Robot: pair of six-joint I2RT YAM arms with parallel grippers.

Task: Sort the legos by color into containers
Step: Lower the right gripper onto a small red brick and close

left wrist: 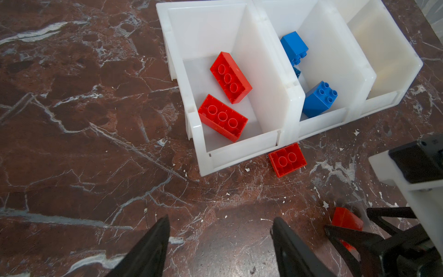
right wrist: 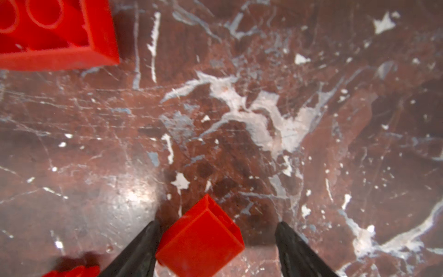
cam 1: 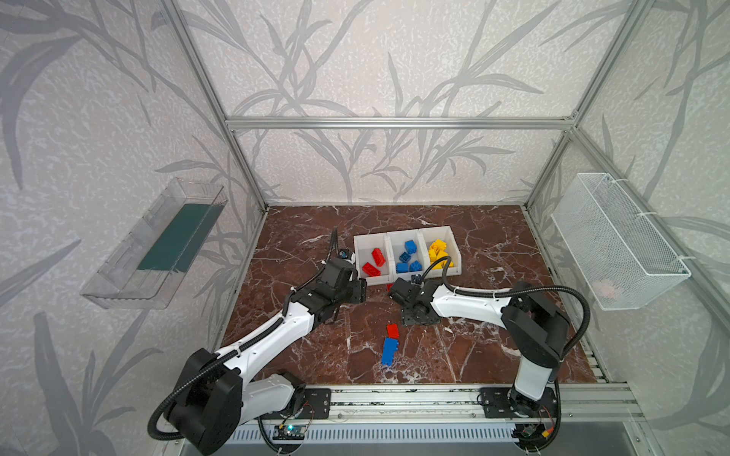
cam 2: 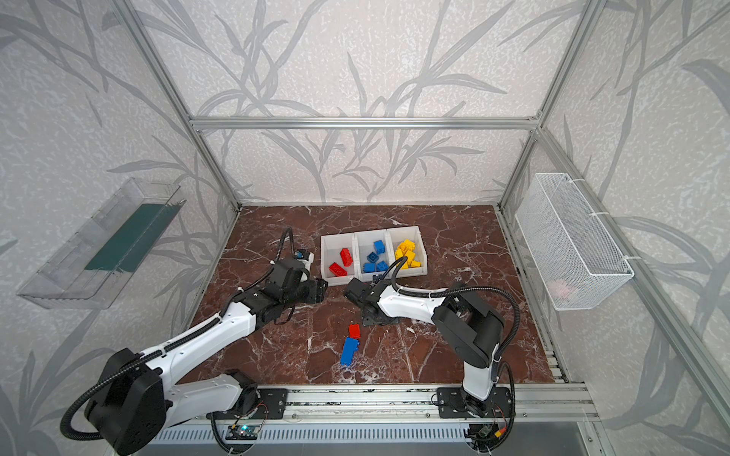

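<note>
While both arms reach over the marble table (cam 1: pixel 493 244), the left arm (cam 1: pixel 276 331) from the left and the right arm (cam 1: pixel 474 304) from the right, their grippers come close together just in front of three white bins standing side by side. The red bin (cam 1: pixel 365 244) holds two red bricks (left wrist: pixel 231 78), both hollow side up. The blue bin (cam 1: pixel 401 239) holds several blue bricks (cam 1: pixel 411 246), and the yellow bin (cam 1: pixel 428 237) a heap of yellow bricks (cam 1: pixel 438 250). Nearer the front edge a long blue brick (cam 1: pixel 389 351) lies loose, with a loose red brick (cam 1: pixel 392 330) just beside its far end. An upturned red brick (left wrist: pixel 287 159) lies against the front of the red bin, at its corner with the blue bin. The left gripper (left wrist: pixel 220 218) hangs above bare marble, jaws wide apart and empty. The right gripper (right wrist: pixel 218 222) is low at the table, jaws apart around a small red brick (right wrist: pixel 201 239). One finger (right wrist: pixel 141 249) touches the brick and a gap shows at the other, so it is not gripped.
</note>
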